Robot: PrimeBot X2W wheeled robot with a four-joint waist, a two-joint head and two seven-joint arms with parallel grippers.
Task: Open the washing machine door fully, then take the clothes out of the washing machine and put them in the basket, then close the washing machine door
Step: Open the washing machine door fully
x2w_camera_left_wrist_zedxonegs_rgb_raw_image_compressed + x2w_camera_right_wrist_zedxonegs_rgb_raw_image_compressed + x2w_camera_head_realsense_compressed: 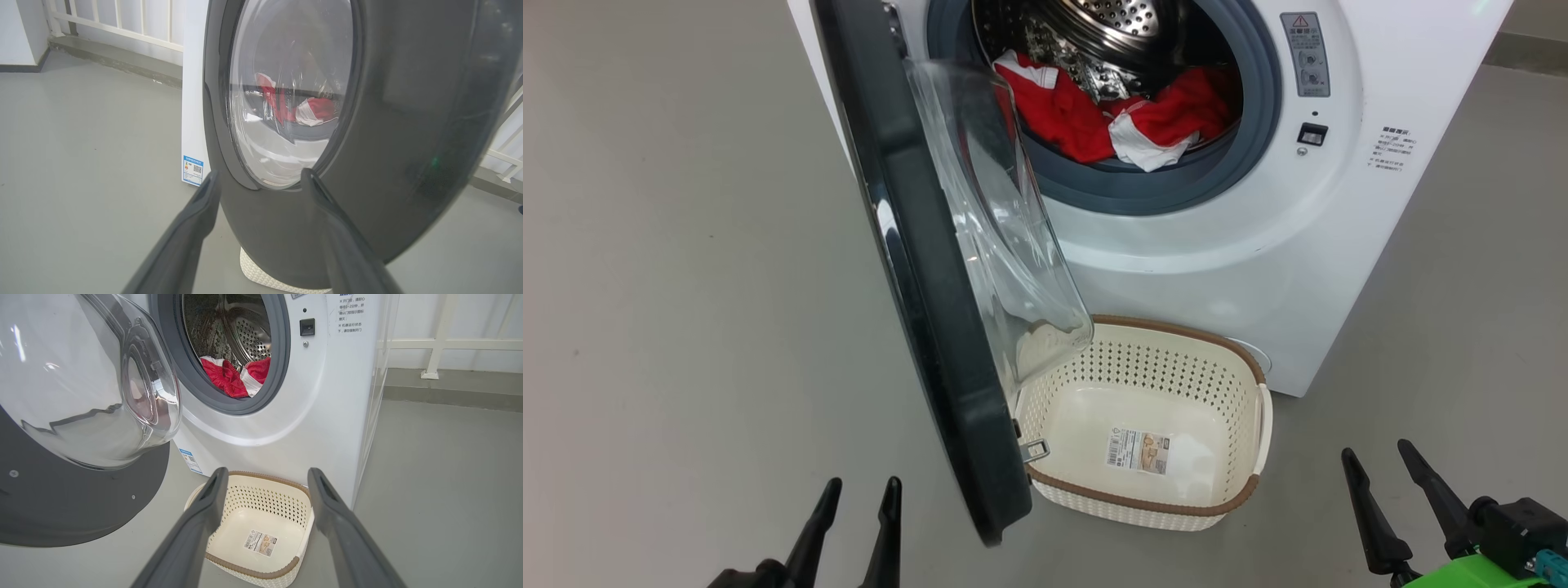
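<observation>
Both pincers spread and empty before the open front-loader.

The big white boxy washing machine (pixel 1258 245) has its round black-rimmed glass door (pixel 931 327) swung out. The soft red and white clothes (pixel 1094 114) lie in the steel drum's mouth. The cream perforated plastic basket (pixel 1241 384) with its brown rim sits on the floor against the machine's front, partly under the door; a barcode sticker (pixel 1138 451) marks its bottom. A grey warning label (pixel 1305 53) with a red triangle and small Chinese print (pixel 1395 147) sit beside the opening. A blue QR label (pixel 193 170) marks the lower corner. The left pincer (pixel 863 483) and right pincer (pixel 1376 447) hover above the floor, touching nothing.
</observation>
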